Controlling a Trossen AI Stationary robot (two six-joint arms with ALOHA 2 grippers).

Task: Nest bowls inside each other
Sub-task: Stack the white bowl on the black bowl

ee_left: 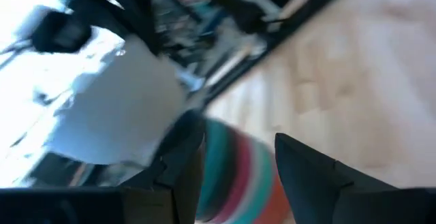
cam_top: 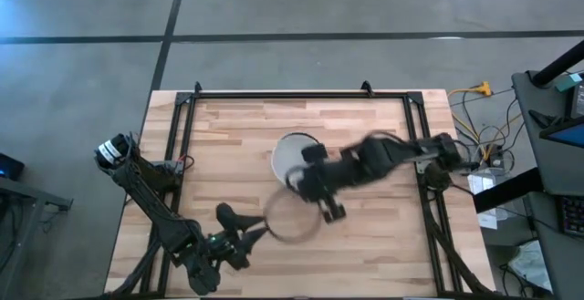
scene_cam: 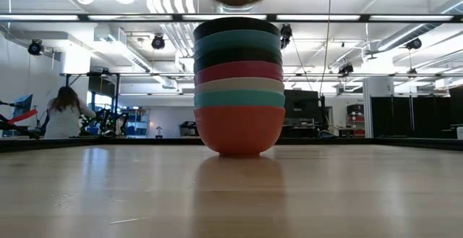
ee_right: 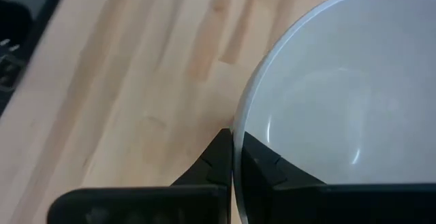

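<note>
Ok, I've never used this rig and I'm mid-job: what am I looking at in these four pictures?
Two dark robot arms work at a wooden table. One picture looks straight down, one sits level with the tabletop, and each arm's wrist carries a camera. On the table stands a stack of nested bowls, red at the bottom, black on top. The right arm has its jaws shut on the rim of a white bowl, held above the stack. The left arm has its jaws open near the stack, holding nothing.
</note>
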